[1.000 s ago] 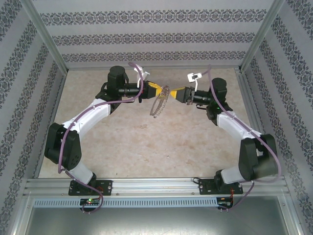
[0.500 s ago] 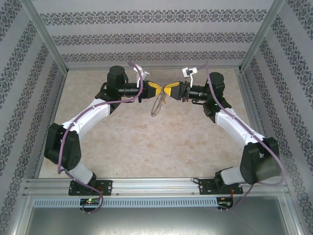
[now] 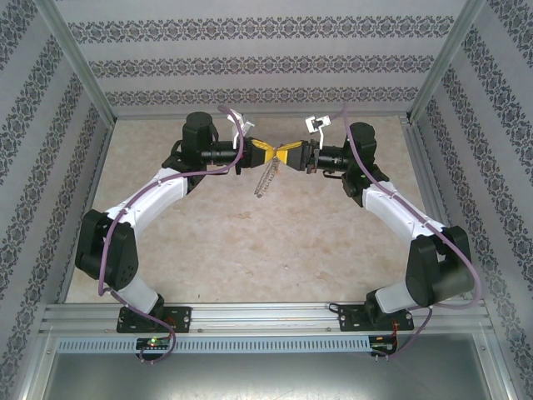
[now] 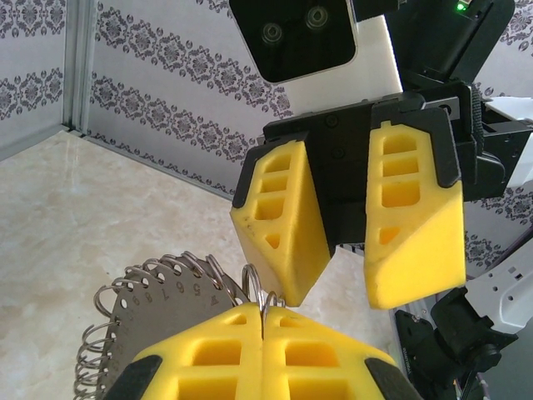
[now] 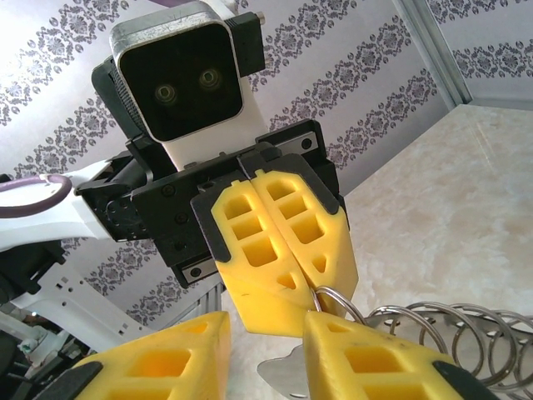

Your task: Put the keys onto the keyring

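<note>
Now: left gripper (image 4: 262, 321) clamped on keyring (image 4: 158, 292), which hangs below it.
Nearby: right gripper (image 4: 340, 287), jaws narrowly apart, just beside left gripper.
Risk: its finger may knock keyring from that thin pinch.

The worktop (image 3: 250, 258) is a pale beige slab with faint, darker marbling. Patterned walls (image 3: 250, 62) close it in on three sides. An aluminium rail (image 3: 266, 315) runs along its near edge.
</note>
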You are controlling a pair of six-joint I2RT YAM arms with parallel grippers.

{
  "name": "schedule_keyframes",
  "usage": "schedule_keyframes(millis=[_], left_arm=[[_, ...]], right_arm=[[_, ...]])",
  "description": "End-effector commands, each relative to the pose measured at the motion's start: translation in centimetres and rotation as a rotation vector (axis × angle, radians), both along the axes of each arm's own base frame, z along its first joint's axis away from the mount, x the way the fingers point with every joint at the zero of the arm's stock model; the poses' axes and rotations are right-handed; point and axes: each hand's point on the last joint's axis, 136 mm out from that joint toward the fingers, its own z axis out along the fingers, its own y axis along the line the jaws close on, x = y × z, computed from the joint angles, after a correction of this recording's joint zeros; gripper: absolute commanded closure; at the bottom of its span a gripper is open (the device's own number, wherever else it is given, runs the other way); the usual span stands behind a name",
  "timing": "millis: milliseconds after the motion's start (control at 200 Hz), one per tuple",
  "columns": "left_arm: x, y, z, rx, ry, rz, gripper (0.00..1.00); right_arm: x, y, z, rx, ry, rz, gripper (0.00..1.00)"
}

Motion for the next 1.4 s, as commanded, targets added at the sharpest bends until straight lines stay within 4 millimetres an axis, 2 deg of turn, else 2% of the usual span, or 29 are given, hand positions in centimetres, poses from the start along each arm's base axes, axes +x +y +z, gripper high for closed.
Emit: schedule_keyframes(millis=[0, 200, 470, 1084, 1399], left_arm=[[-1.4, -0.2, 3.2, -0.043, -0.096, -0.045, 1.0], [-1.5, -0.1, 3.3, -0.042, -0.099, -0.043, 1.0], [-1.5, -0.1, 3.4, -0.043, -0.098, -0.043, 1.0], [-1.4, -0.1, 3.3, -0.043, -0.096, -0.037, 1.0], [-1.5, -0.2, 3.5, -0.045, -0.097, -0.045, 1.0]], right_arm=[[0.8, 0.0, -0.5, -0.007, -0.025, -0.032, 0.68], [1.2, -0.8, -0.5, -0.008, -0.027, -0.063, 0.67], [1.3, -0.9, -0.5, -0.005, -0.029, -0.065, 0.67], [-0.8, 0.2, -0.1, -0.008, -0.046, -0.009, 0.68], [0.1, 0.2, -0.4, -0.014, -0.035, -0.037, 0.72]])
